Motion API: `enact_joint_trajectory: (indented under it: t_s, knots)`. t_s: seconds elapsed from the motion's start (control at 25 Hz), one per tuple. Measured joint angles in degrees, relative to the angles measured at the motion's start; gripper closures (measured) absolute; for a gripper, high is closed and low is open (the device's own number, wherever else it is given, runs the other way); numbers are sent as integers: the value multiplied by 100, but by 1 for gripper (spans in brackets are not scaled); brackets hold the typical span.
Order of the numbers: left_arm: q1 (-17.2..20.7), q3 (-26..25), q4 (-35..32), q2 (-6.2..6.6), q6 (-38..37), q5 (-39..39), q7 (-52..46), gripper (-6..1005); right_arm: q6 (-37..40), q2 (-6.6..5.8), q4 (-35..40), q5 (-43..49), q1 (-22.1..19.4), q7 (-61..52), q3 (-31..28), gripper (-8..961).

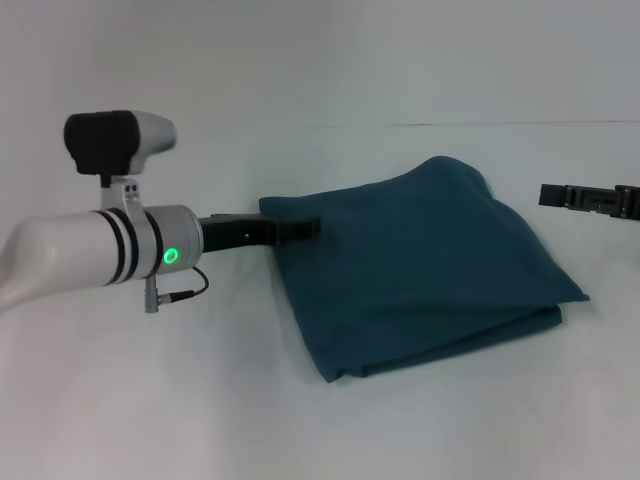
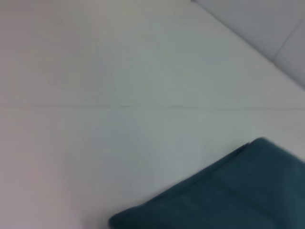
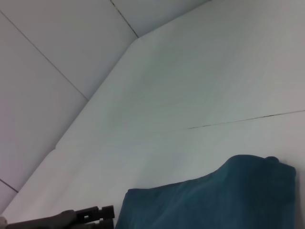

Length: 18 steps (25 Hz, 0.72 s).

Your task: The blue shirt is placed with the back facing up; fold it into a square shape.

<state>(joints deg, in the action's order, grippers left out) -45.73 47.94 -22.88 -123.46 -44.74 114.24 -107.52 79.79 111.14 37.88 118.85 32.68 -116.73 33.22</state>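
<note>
The left arm, white with a glowing green ring at its wrist, reaches in level from the left side of the white table, its black left pincer stretched toward the centre. The fingertips meet the left edge of the large dark teal-blue soft-fabric shirt near its far corner; they are open, not clamped on the cloth. The shirt lies at the middle of the table, folded over on itself into a rough four-sided bundle with layered edges showing along its near side and a plain upper face. In the left wrist view only two corners of the folded cloth show against bare table. At the far right, the black right pincer hangs level above the table, just clear of the shirt's right side; whether its fingers are parted or closed cannot be told.
</note>
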Motion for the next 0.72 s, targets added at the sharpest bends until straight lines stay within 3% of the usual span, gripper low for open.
enact_joint_trajectory:
  t_s: [0.36, 0.72]
  knots:
    - [193, -41, -319, 144, -526, 159, -1294, 118, 11, -29, 0, 6, -1, 2, 1, 122]
    - [212, 3, -278, 114, -549, 298, -1513, 135, 9, -32, 0, 8, -7, 15, 9, 122]
